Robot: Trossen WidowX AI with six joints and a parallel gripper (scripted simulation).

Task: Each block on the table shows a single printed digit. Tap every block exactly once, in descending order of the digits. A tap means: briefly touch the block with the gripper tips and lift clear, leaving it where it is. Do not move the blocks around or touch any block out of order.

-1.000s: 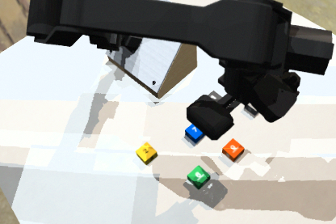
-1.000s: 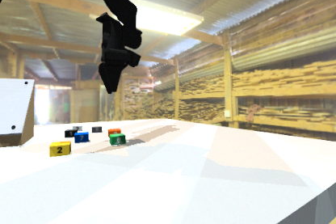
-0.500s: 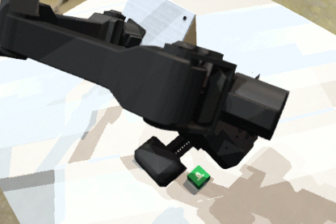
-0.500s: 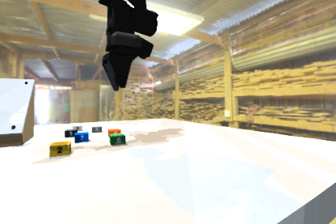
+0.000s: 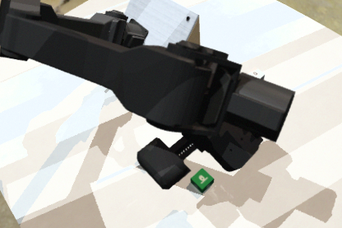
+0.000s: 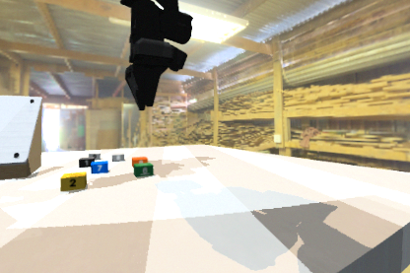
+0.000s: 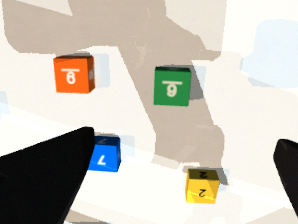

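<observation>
My gripper (image 5: 201, 165) (image 6: 143, 107) (image 7: 185, 143) is open and empty, high above the table. The green block (image 5: 201, 180) (image 6: 143, 170) (image 7: 172, 90), apparently an underlined 9, is between the fingertip lines in the wrist view. The orange block (image 6: 140, 162) (image 7: 73, 76), apparently an underlined 6, is left of it there. The blue 7 block (image 6: 100, 167) (image 7: 106, 154) is partly behind the left finger. The yellow 2 block (image 6: 73, 182) (image 7: 202, 187) is lower right. A black block (image 6: 86, 163), a grey block (image 6: 94, 156) and a pale block (image 6: 118, 158) stand farther back.
A tilted light metal panel on a wooden wedge (image 5: 160, 16) (image 6: 19, 133) stands behind the arm in the top view and at the left in the exterior view. The arm hides most blocks in the top view.
</observation>
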